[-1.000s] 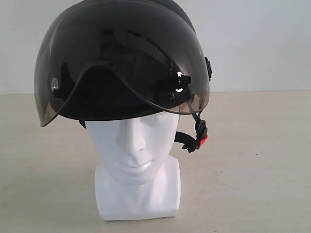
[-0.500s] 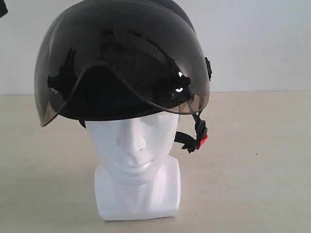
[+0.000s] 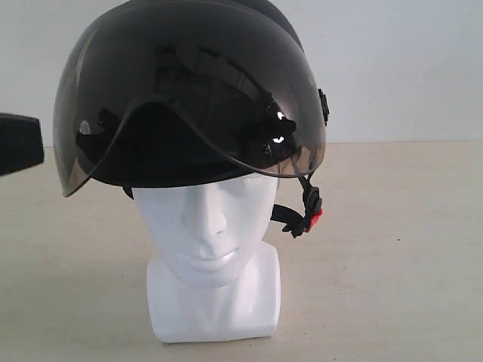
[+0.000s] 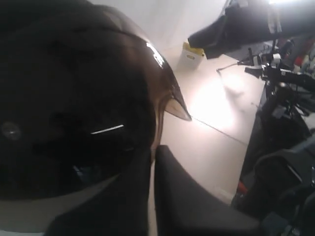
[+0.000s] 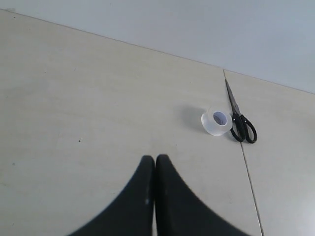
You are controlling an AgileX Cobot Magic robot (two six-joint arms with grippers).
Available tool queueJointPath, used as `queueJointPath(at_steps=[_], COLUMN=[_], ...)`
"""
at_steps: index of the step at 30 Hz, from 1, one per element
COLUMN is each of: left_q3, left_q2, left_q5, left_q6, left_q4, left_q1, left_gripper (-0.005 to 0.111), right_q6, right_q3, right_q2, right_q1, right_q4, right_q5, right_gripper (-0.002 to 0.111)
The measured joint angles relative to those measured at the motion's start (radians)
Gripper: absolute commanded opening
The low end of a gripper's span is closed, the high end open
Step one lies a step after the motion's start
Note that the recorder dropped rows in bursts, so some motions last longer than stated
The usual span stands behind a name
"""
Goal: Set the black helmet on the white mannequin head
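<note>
The black helmet (image 3: 189,90) sits on top of the white mannequin head (image 3: 211,226), its smoky visor (image 3: 113,83) down over the brow. The chin strap with its red buckle (image 3: 314,219) hangs loose by the head's side. A black part of my left arm (image 3: 19,143) shows at the left edge, apart from the helmet. In the left wrist view the helmet (image 4: 74,108) fills the left half of the frame close to my left gripper (image 4: 152,157), which is shut and empty. My right gripper (image 5: 155,158) is shut over bare table, away from both.
A clear tape roll (image 5: 216,121) and black scissors (image 5: 239,118) lie on the table ahead of the right gripper. A white container with a yellow top (image 4: 191,56) stands far off. Dark equipment (image 4: 280,128) crowds the table's side.
A black part of the left arm has come down along the left edge of the exterior view. Reflections in the visor have shifted. Helmet and head have not moved.
</note>
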Motion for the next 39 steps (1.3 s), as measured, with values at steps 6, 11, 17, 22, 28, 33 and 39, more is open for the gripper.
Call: queueJointPath(at_steps=[6, 11, 17, 22, 28, 33, 39], left_q3=[0.000, 0.000, -0.002, -0.003, 0.010, 0.042, 0.097], left_q2=[0.000, -0.032, -0.112, -0.127, -0.127, -0.127, -0.127], left_q5=[-0.040, 0.063, 0.237, 0.305, 0.498, 0.607, 0.662], left_q6=[0.019, -0.136, -0.215, -0.222, -0.167, 0.162, 0.521], left_q4=[0.004, 0.003, 0.018, 0.018, -0.045, -0.393, -0.721], left_q1=[0.000, 0.000, 0.000, 0.000, 0.000, 0.000, 0.000], left_gripper=[0.004, 0.004, 0.004, 0.004, 0.004, 0.004, 0.004], right_q6=[0.000, 0.007, 0.010, 0.011, 0.011, 0.011, 0.012], right_q3=[0.000, 0.000, 0.000, 0.000, 0.000, 0.000, 0.000], right_q2=[0.000, 0.000, 0.000, 0.000, 0.000, 0.000, 0.000], right_q1=[0.000, 0.000, 0.000, 0.000, 0.000, 0.000, 0.000], right_q4=[0.000, 0.000, 0.000, 0.000, 0.000, 0.000, 0.000], right_q5=[0.000, 0.000, 0.000, 0.000, 0.000, 0.000, 0.000], right_gripper=[0.000, 0.000, 0.000, 0.000, 0.000, 0.000, 0.000])
